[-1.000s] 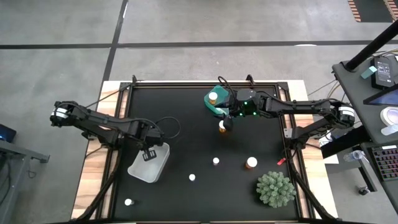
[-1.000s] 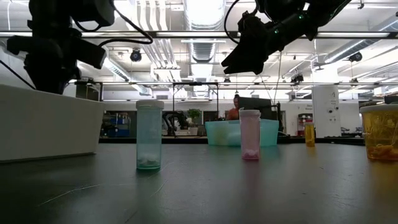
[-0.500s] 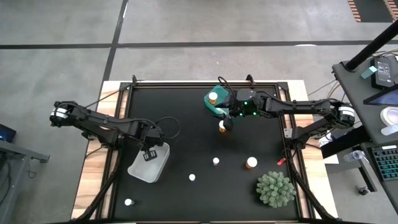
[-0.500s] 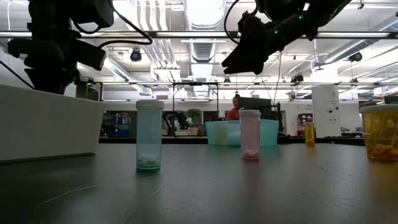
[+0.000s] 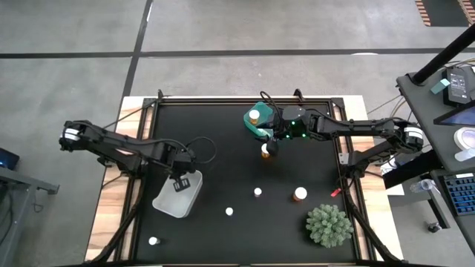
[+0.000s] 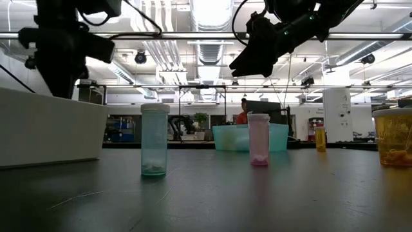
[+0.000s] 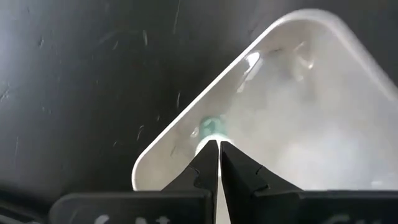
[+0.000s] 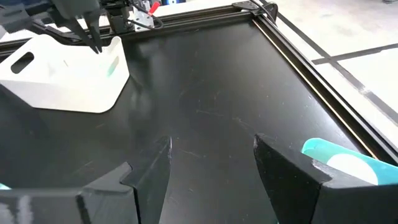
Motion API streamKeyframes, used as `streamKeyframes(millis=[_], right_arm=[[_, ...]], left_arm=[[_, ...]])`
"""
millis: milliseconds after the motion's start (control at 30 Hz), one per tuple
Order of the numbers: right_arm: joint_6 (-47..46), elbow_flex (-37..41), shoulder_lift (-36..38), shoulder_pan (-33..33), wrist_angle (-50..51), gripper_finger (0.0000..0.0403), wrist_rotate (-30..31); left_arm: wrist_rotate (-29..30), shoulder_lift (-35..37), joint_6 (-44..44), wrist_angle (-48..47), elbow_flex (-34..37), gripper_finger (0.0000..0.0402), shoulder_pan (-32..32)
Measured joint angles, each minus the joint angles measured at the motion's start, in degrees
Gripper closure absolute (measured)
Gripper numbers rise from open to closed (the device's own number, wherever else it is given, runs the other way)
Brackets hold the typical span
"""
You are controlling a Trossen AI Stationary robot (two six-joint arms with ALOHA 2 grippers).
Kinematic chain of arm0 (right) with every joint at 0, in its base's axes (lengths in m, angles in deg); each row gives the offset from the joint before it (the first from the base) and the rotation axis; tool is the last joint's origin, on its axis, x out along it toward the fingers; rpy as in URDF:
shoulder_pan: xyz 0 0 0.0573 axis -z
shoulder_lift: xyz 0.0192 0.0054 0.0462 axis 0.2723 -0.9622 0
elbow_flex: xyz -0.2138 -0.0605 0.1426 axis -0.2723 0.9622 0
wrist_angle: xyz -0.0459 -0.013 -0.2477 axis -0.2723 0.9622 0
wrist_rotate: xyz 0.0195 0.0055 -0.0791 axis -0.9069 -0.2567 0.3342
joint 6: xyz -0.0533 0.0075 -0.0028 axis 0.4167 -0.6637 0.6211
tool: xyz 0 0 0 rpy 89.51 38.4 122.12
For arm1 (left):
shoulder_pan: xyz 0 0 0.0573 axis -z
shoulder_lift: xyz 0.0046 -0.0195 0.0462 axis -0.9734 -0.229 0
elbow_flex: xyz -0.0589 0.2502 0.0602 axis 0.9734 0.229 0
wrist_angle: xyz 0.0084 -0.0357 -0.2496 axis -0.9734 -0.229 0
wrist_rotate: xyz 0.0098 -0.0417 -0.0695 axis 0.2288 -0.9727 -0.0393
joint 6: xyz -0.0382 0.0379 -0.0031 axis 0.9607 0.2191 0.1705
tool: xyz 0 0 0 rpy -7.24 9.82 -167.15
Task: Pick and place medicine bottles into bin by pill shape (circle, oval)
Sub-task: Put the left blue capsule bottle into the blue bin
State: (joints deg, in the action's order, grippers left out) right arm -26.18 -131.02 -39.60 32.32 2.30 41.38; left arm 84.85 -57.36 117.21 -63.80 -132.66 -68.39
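My left gripper is shut and empty, just above the white bin. Its wrist view shows the shut fingertips over the bin's inside, with a small teal-tinted thing inside. My right gripper is open and empty, held high beside the teal bin, above an amber bottle standing on the mat. One bottle sits in the teal bin. A teal bottle, a pink one, two amber ones and another white-capped one stand on the mat.
A green spiky plant stands at the near right corner. A small red thing lies by the right frame rail. A cable loop hangs from my left arm above the mat. Open mat lies between the two bins.
My left gripper has risen a little above the white bin, still shut. My right gripper has kept still.
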Motion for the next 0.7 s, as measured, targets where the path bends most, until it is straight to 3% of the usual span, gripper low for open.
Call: streamKeyframes(millis=[133, 367, 700], right_arm=[[0.11, 0.00, -0.01, 0.00, 0.00, 0.0184, 0.02], [2.00, 0.00, -0.02, 0.02, 0.37, 0.0184, 0.00], [3.49, 0.00, -0.01, 0.00, 1.83, 0.0184, -0.07]], left_arm=[[-0.68, 0.02, 1.70, -0.15, -4.57, 0.0402, 0.01], [-6.78, -1.05, 11.54, -0.31, -15.29, 0.0402, 3.11], [-13.44, -11.04, 28.18, -0.30, -29.61, 0.0402, 11.20]])
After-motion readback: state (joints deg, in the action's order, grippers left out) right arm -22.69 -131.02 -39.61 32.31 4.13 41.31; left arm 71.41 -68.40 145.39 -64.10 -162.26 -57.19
